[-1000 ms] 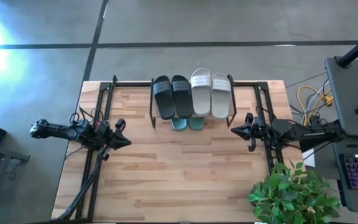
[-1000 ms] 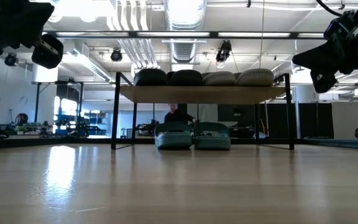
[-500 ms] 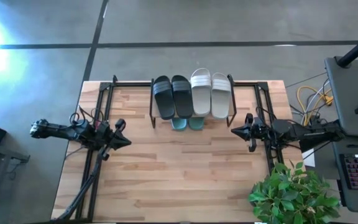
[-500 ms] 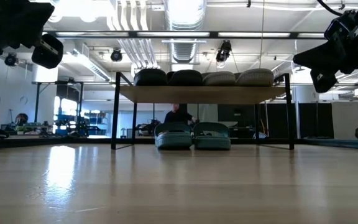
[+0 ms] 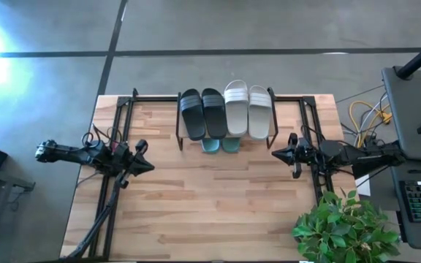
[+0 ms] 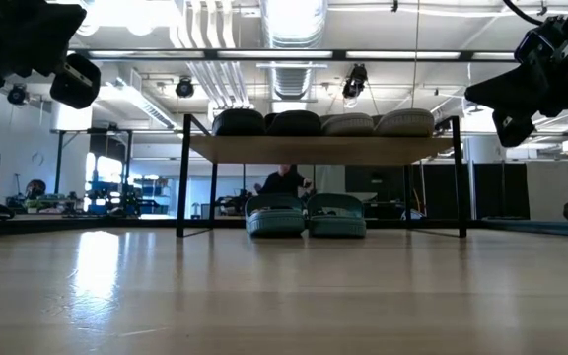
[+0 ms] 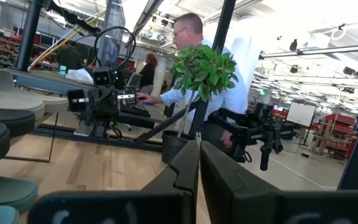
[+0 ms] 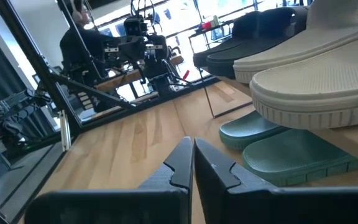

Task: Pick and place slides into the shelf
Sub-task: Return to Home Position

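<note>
My left gripper (image 5: 149, 166): raised over the table's (image 5: 210, 208) left side, well apart from the shelf, pointing toward the middle. My fingers (image 7: 188, 163) are pressed together with nothing between them.
My right gripper (image 5: 275, 153): raised over the right side, just off the shelf's right end and facing my left one. These fingers (image 8: 180, 163) are closed too, and empty.
Shelf (image 6: 323, 149): stands at the table's far edge, midway between my two arms.
Black slides (image 5: 202, 113): on the shelf board, left half, side by side.
White slides (image 5: 248, 109): on the board's right half, right beside the black pair.
Green slides (image 6: 306, 215): on the table under the board, side by side near its middle. From above, only their ends show past the board's near edge.
Plant (image 5: 342, 226): at the near right corner, beside my right arm.
Person (image 7: 238, 87): beyond the table, behind the plant, seen past my left fingers.
</note>
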